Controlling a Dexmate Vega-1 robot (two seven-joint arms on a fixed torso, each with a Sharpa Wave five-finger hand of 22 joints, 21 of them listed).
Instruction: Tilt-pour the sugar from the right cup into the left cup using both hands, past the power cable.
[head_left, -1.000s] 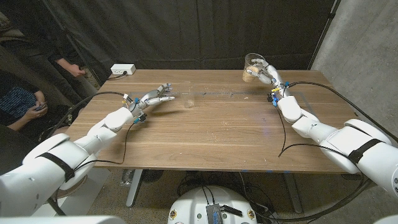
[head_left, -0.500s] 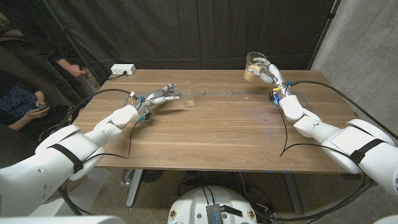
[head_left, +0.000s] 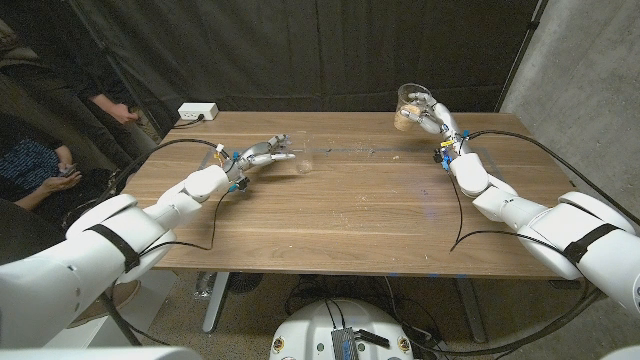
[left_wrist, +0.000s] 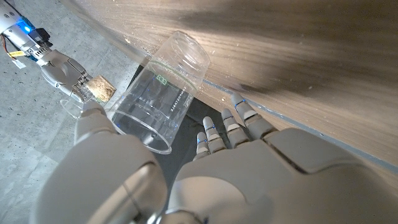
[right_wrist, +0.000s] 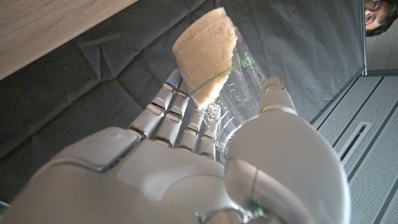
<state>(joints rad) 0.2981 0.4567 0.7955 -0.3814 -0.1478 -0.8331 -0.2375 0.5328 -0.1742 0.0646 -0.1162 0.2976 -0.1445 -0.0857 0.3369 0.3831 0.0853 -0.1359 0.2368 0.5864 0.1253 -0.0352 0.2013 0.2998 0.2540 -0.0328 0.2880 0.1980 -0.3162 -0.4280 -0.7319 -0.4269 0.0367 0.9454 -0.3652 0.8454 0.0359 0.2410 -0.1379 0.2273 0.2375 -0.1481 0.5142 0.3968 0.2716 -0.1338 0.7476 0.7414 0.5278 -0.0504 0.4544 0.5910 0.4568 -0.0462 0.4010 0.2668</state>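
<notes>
The right hand (head_left: 428, 112) gripped the sugar cup (head_left: 407, 106) aloft, well to the right of the empty cup (head_left: 304, 160) (upright on the table (head_left: 340, 215)); the left hand (head_left: 262, 152), fingers open just short of that cup, had not clasped it.

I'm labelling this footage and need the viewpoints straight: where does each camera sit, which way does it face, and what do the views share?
Head view: on the robot's head, looking down over the wooden table; both arms show, left hand, right hand.
Left wrist view: on the left wrist, looking along the left hand toward the empty cup.
Right wrist view: on the right wrist, looking along the right hand at the sugar cup.
Shared: the left wrist and head views both show the right hand with the sugar cup.
</notes>
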